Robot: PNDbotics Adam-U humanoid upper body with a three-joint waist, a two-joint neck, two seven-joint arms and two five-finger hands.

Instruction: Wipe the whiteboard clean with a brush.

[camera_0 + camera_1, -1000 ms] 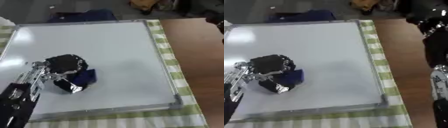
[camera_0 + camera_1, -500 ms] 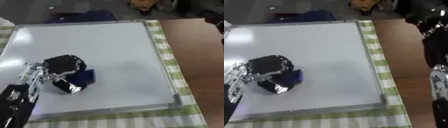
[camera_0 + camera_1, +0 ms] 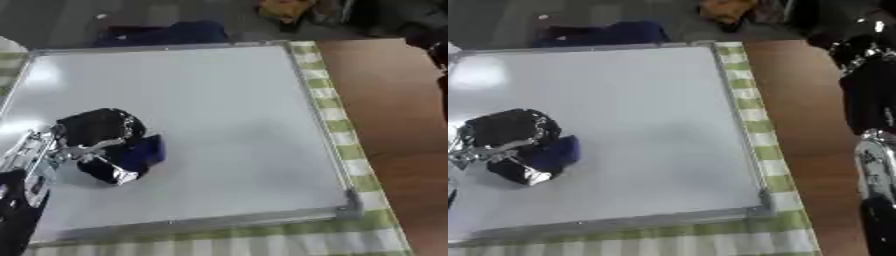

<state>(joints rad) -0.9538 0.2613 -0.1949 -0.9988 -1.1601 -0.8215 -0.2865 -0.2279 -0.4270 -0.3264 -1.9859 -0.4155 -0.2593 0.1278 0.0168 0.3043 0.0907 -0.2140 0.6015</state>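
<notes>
My left hand (image 3: 96, 137) curls around the blue brush (image 3: 140, 154) and presses it to the lower left part of the whiteboard (image 3: 219, 100), which lies on a green checked cloth (image 3: 337, 120) over the brown table (image 3: 394, 100). The wiping stroke is under way; I see no marks on the board's surface, so my next move, as I judge it, is a sweep further toward the board's left edge. Compared with a second ago, hand and brush sit slightly further left. My right arm (image 3: 868, 100) hangs at the right edge, its hand visible
</notes>
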